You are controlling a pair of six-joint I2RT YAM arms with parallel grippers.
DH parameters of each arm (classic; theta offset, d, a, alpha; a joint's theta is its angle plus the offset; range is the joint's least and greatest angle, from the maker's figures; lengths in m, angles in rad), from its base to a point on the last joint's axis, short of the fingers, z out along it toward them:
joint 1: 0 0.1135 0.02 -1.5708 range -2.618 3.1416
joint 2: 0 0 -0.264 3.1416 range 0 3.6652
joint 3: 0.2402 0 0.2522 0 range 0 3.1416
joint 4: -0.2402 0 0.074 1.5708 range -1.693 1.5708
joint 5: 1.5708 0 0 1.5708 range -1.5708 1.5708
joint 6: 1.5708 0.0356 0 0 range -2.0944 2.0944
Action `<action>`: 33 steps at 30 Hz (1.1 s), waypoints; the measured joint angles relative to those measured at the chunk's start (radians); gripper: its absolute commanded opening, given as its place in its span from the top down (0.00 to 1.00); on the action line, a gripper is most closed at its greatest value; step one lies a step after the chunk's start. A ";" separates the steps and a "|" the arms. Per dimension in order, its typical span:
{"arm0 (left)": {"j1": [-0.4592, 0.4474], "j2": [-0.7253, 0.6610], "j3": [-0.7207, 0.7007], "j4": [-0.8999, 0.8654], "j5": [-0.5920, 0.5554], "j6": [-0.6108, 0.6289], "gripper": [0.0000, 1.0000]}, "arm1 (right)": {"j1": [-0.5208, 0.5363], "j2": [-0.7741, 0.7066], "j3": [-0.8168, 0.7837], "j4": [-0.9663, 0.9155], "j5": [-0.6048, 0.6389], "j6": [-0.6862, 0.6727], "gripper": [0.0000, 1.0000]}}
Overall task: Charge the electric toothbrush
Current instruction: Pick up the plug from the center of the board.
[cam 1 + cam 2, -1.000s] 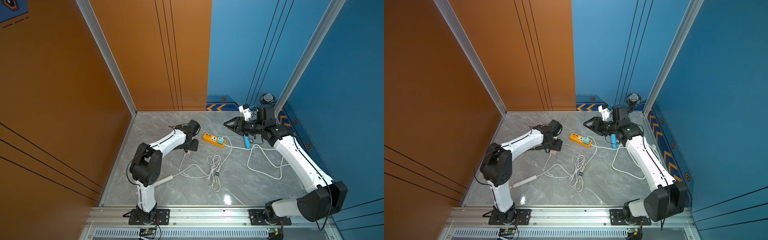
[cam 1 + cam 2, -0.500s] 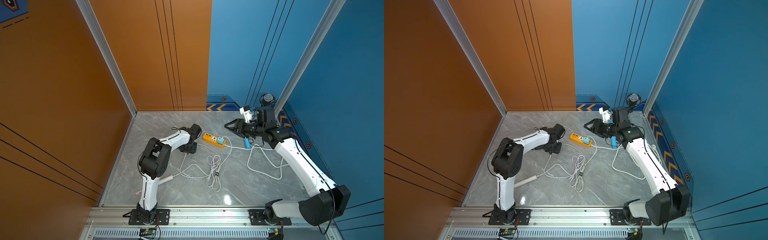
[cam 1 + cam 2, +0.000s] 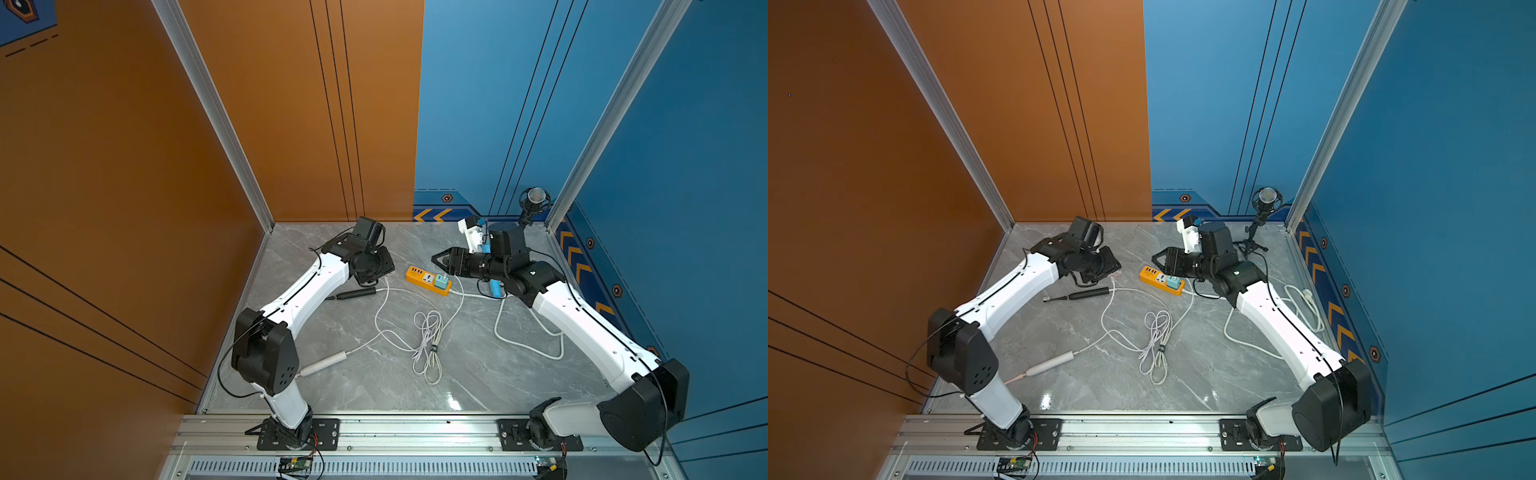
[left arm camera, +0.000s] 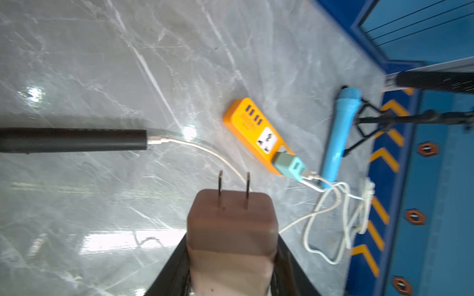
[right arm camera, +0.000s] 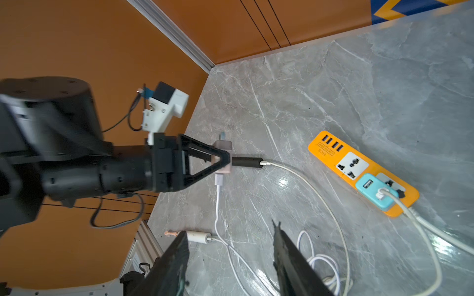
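My left gripper [image 4: 232, 258] is shut on a pinkish wall plug [image 4: 232, 220], its two prongs pointing toward the orange power strip [image 4: 256, 133]. In the right wrist view the left gripper [image 5: 223, 160] holds the plug [image 5: 223, 146] well above the floor, and a white USB cable [image 5: 218, 205] hangs from it. A black toothbrush handle [image 3: 353, 294] lies beside it with a cable in its end. A white toothbrush [image 3: 322, 365] lies nearer the front. My right gripper [image 3: 438, 259] hovers open and empty by the strip [image 3: 428, 280].
A teal adapter [image 3: 442, 284] with a cable sits in the strip's near socket. A blue microphone [image 4: 338, 133] lies to the right of the strip. A bundled white cord [image 3: 428, 345] lies mid-floor and loose cord [image 3: 528, 345] runs under the right arm. A microphone stand [image 3: 534, 199] stands in the back corner.
My left gripper has closed on the pinkish plug and raised it well off the floor, and the left arm has swung. The right arm has barely moved.
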 measured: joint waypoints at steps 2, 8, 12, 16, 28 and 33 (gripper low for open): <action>0.000 -0.046 -0.020 0.079 0.040 -0.117 0.80 | 0.029 0.029 -0.019 0.077 0.034 0.000 0.35; 0.000 -0.095 -0.168 0.340 0.119 -0.431 0.85 | 0.141 0.065 -0.094 0.311 0.112 0.002 0.29; 0.000 -0.095 -0.254 0.512 0.174 -0.592 0.87 | 0.162 0.107 -0.110 0.444 0.124 0.015 0.34; 0.000 -0.095 -0.288 0.610 0.205 -0.688 0.87 | 0.162 0.156 -0.113 0.520 0.146 0.016 0.38; -0.003 -0.122 -0.333 0.715 0.235 -0.794 0.87 | 0.155 0.175 -0.112 0.537 0.192 -0.059 0.71; -0.003 -0.126 -0.347 0.722 0.230 -0.817 0.86 | 0.156 0.184 -0.092 0.501 0.190 -0.106 0.68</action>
